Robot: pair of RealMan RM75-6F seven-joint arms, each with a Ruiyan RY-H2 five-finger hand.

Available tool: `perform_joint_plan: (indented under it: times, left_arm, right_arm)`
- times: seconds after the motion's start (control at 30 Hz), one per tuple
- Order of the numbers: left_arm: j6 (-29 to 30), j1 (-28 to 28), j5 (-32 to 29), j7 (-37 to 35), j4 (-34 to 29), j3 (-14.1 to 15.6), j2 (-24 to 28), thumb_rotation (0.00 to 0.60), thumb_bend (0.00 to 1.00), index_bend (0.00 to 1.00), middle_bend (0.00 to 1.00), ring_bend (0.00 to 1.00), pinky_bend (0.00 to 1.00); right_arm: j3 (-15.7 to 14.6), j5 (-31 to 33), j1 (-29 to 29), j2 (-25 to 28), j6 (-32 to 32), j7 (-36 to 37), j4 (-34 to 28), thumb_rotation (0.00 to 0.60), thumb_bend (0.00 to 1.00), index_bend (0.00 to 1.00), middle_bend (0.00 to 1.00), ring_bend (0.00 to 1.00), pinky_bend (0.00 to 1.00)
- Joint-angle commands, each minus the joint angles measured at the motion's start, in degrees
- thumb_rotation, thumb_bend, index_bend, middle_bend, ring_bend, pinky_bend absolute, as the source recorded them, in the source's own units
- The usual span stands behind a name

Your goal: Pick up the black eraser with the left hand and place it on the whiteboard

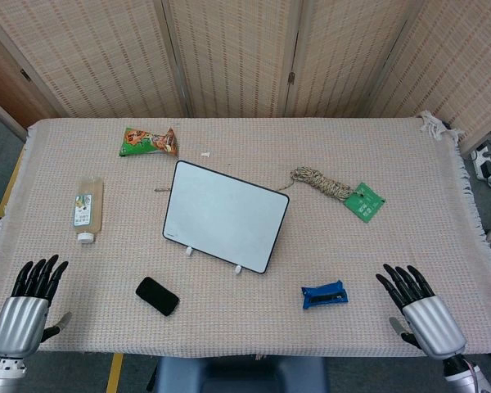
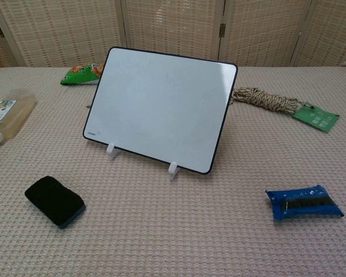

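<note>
The black eraser [image 1: 157, 295] [image 2: 55, 200] lies flat on the tablecloth, in front of and left of the whiteboard. The whiteboard [image 1: 226, 214] [image 2: 160, 107] leans back on two small white feet at the table's middle, its face blank. My left hand [image 1: 29, 304] hovers over the table's near left corner, fingers stretched out and apart, holding nothing, well to the left of the eraser. My right hand [image 1: 417, 308] hovers the same way over the near right corner. The chest view shows neither hand.
A pale bottle [image 1: 88, 210] [image 2: 3, 115] lies on its side at the left. A green snack bag [image 1: 149, 142] [image 2: 81, 73] sits behind the board. A rope coil [image 1: 321, 182] [image 2: 263, 98] with a green tag [image 1: 364, 201] lies right of it. A blue packet [image 1: 324, 295] [image 2: 304, 202] lies near the right front.
</note>
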Motion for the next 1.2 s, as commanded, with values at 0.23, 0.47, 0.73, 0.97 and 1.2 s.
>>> perform_joint_plan:
  times: [0.23,0.47,0.73,0.97,1.2]
  left_arm:
    - [-2.0,-1.7,3.1,-1.3,0.7,1.3,0.2,0.6,0.22,0.02,0.07,0.01,0.0]
    - [-11.2,-8.2,8.5,-2.0,2.1,3.4,0.3,0.6,0.22,0.09,0.52,0.38,0.5]
    - [-24.2,-16.5,5.6,1.3,1.1,1.1,-1.1,0.6,0.23,0.2,0.98,0.76,0.81]
    - [-31.7,-21.0,1.0,6.4,-0.4,-0.8,-2.7,0.6,0.24,0.23,1.0,0.82,0.86]
    - [-37.6,-24.2,-3.6,10.5,-2.1,-1.7,-2.4,0.6,0.28,0.27,1.0,0.82,0.86]
  right_arm:
    - [0.2,0.4,0.1,-0.1,-0.4,-0.2,0.0,0.6,0.39,0.0,0.0,0.0,0.0]
    - [-0.1,0.0,0.4,-0.2,-0.8,0.3,0.0,0.6,0.39,0.0,0.0,0.0,0.0]
    - [0.9,2.3,1.0,-0.6,-2.7,-0.5,-0.4,0.6,0.39,0.0,0.0,0.0,0.0]
    - [1.8,4.9,1.8,-0.6,-4.7,-0.7,-0.8,0.6,0.39,0.0,0.0,0.0,0.0]
    - [2.6,7.0,2.3,-0.7,-5.9,-1.0,-1.0,0.6,0.39,0.0,0.0,0.0,0.0]
